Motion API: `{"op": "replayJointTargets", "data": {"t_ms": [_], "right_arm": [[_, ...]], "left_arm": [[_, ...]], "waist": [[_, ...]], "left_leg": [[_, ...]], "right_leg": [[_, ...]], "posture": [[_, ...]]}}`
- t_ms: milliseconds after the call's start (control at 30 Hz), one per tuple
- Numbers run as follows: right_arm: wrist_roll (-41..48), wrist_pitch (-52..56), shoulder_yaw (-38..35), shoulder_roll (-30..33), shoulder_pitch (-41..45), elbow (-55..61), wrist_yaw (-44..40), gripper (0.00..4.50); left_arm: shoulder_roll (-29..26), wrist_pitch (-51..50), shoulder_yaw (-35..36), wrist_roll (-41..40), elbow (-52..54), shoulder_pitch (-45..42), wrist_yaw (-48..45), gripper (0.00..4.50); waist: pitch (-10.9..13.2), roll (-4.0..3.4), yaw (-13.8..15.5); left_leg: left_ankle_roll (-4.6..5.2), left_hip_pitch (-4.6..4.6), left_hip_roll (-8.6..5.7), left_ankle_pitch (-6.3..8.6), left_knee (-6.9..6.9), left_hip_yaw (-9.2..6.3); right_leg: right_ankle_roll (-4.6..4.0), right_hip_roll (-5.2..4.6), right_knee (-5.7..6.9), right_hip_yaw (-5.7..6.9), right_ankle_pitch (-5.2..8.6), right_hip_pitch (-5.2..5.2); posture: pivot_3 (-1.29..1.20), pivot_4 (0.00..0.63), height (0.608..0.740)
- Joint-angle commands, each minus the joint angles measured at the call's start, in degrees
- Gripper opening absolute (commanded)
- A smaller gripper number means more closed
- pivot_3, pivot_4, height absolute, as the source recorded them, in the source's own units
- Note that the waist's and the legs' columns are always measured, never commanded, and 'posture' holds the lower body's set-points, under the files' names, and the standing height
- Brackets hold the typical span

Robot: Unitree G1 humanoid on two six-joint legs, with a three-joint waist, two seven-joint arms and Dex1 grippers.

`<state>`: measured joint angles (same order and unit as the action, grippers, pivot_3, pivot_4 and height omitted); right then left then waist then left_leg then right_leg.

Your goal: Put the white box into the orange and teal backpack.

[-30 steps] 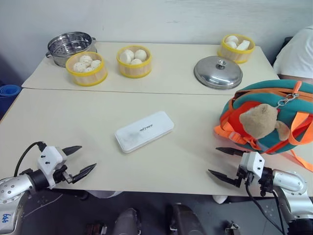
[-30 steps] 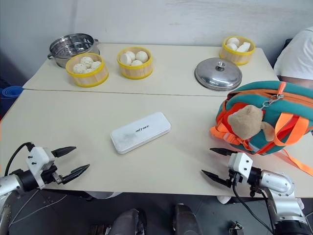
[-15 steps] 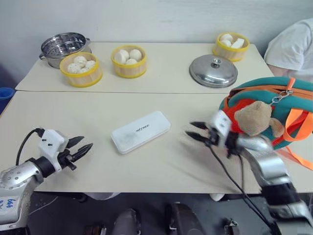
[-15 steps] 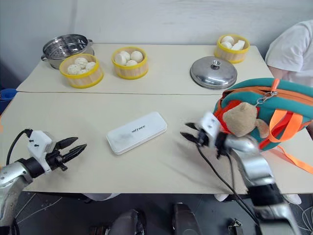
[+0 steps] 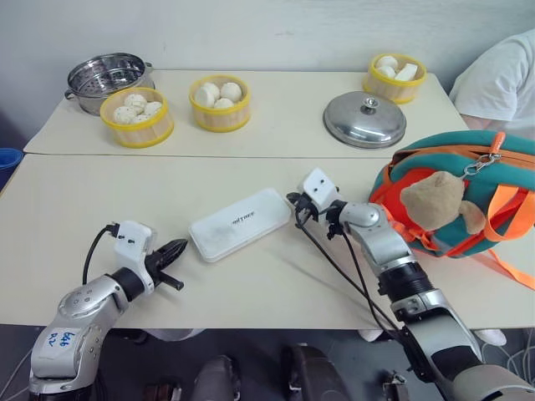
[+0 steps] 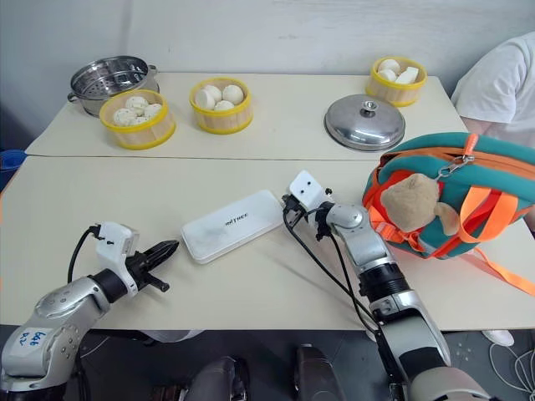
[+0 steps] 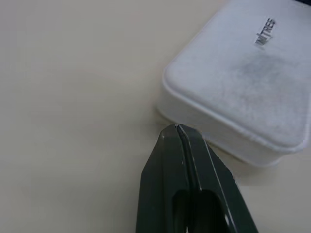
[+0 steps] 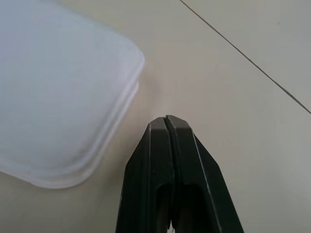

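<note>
You are looking at a staged test room, not a real kitchen: two plain beige tables [image 5: 100, 192] pushed together against a bare grey-white wall [image 5: 251, 29], yellow-rimmed bamboo steamer baskets of white buns [image 5: 221, 103], a steel steamer pot [image 5: 104, 78], a domed steel lid [image 5: 364, 121].

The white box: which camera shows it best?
The left eye view shows the white box whole, flat on the table between both shut grippers; the right eye view shows the same. The left wrist view gives one end with the lettering close up. The right wrist view gives just a plain corner.
</note>
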<state>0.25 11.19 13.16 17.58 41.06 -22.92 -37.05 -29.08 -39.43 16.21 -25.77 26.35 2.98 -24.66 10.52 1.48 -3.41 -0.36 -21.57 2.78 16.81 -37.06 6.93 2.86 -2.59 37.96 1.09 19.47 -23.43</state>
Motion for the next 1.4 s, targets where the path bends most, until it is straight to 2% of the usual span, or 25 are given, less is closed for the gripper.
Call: {"op": "replayJointTargets", "data": {"t_ms": [33,200,500,567,700,833,900,1033,1100,1167,1200,1300,1400], "right_arm": [[1.8,-1.4,0.2,-0.4,-0.3,2.2,-4.6,0.00],[4.3,1.3,-0.5,1.3,-4.0,9.0,-9.5,0.00],[13.2,14.6,-3.5,10.0,-19.2,33.0,-16.7,0.00],[15.5,17.8,-5.6,12.5,-24.2,37.8,-16.9,0.00],[18.4,21.5,-8.6,18.1,-31.4,44.2,-18.7,0.00],[18.5,20.6,-8.9,24.5,-36.3,45.8,-22.8,0.00],[17.7,18.9,-9.2,25.4,-37.2,44.8,-22.4,0.00],[14.7,14.3,-10.5,26.9,-38.4,41.0,-21.0,0.00],[14.4,12.9,-11.0,27.6,-38.7,40.0,-20.9,0.00],[14.9,12.1,-11.8,28.0,-39.0,39.5,-20.8,0.00],[15.2,11.7,-11.9,28.3,-39.0,39.4,-21.1,0.00],[14.8,9.7,-11.8,29.6,-38.9,38.7,-22.5,0.00],[14.8,8.4,-12.2,30.2,-38.8,38.2,-22.6,0.00]], "left_arm": [[-1.4,0.4,-2.1,0.5,1.7,-0.3,-1.2,0.01],[-1.4,1.5,-2.7,0.1,1.3,-0.8,-2.1,0.01],[-5.1,3.2,-5.4,-2.3,4.2,3.9,-12.1,0.01],[-6.5,6.4,-6.9,-1.2,4.9,6.3,-15.5,0.01],[-6.9,6.5,-8.2,-0.8,4.4,7.0,-16.1,0.01],[-7.3,6.5,-9.4,0.9,2.3,6.1,-15.5,0.01],[-7.8,6.2,-9.6,1.3,1.3,5.7,-15.4,0.01],[-10.1,-2.2,-6.4,-3.7,-1.2,4.1,-16.6,0.01],[-11.0,-8.2,-3.6,-7.9,-2.2,2.9,-16.7,0.61],[-13.1,-21.6,2.7,-17.4,-6.5,-0.5,-17.2,1.18],[-15.4,-26.5,4.0,-19.1,-8.6,-1.9,-17.6,1.46],[-21.3,-39.0,5.8,-26.6,-11.6,-5.0,-21.4,2.42],[-21.9,-50.1,6.6,-30.1,-16.9,-11.8,-19.0,3.36]], "waist": [[0.0,0.00,0.0],[0.0,0.00,0.2],[0.0,0.00,0.4],[0.0,0.00,0.4],[0.0,-0.01,0.5],[0.0,-0.01,0.7],[0.0,0.00,0.6],[0.0,0.01,0.6],[0.0,0.02,0.7],[0.0,0.03,0.9],[0.0,0.08,1.0],[0.0,0.10,1.0],[0.0,0.12,1.5]], "left_leg": [[0.00,0.01,0.00,0.00,0.00,0.00],[0.05,0.01,-0.03,0.03,-0.02,0.00],[0.19,0.03,-0.02,0.14,0.01,-0.01],[0.21,0.03,-0.01,0.16,0.06,-0.04],[0.28,0.08,-0.02,0.19,0.07,-0.05],[0.35,0.19,-0.04,0.21,0.06,-0.08],[0.35,0.24,-0.02,0.22,0.09,-0.08],[0.36,0.28,-0.03,0.21,0.07,-0.08],[0.36,0.28,-0.03,0.22,0.07,-0.08],[0.36,0.34,-0.03,0.22,0.05,-0.10],[0.36,0.34,-0.02,0.22,0.03,-0.12],[0.31,0.34,-0.03,0.19,0.01,-0.22],[0.28,0.35,-0.06,0.19,0.01,-0.22]], "right_leg": [[0.00,0.00,0.01,0.00,0.00,0.01],[0.00,-0.04,-0.01,-0.02,0.00,0.03],[0.00,-0.06,-0.08,-0.03,0.00,0.06],[-0.04,-0.06,-0.09,-0.01,0.02,0.06],[-0.06,-0.08,-0.14,-0.02,0.04,0.14],[-0.08,-0.09,-0.16,-0.01,0.05,0.25],[-0.09,-0.07,-0.19,-0.01,0.05,0.31],[-0.09,-0.07,-0.19,-0.01,0.05,0.35],[-0.09,-0.07,-0.19,-0.01,0.05,0.37],[-0.09,-0.07,-0.20,0.00,0.05,0.44],[-0.09,-0.07,-0.19,0.02,0.05,0.46],[-0.10,-0.05,-0.17,0.10,0.06,0.46],[-0.10,-0.10,-0.23,0.10,0.06,0.52]], "posture": [[0.00,0.150,0.740],[0.00,0.150,0.740],[0.00,0.150,0.740],[0.00,0.150,0.740],[0.00,0.150,0.740],[0.00,0.150,0.740],[0.00,0.150,0.740],[0.00,0.150,0.740],[0.00,0.150,0.740],[0.00,0.150,0.740],[0.00,0.150,0.740],[0.00,0.150,0.740],[0.00,0.150,0.740]]}}
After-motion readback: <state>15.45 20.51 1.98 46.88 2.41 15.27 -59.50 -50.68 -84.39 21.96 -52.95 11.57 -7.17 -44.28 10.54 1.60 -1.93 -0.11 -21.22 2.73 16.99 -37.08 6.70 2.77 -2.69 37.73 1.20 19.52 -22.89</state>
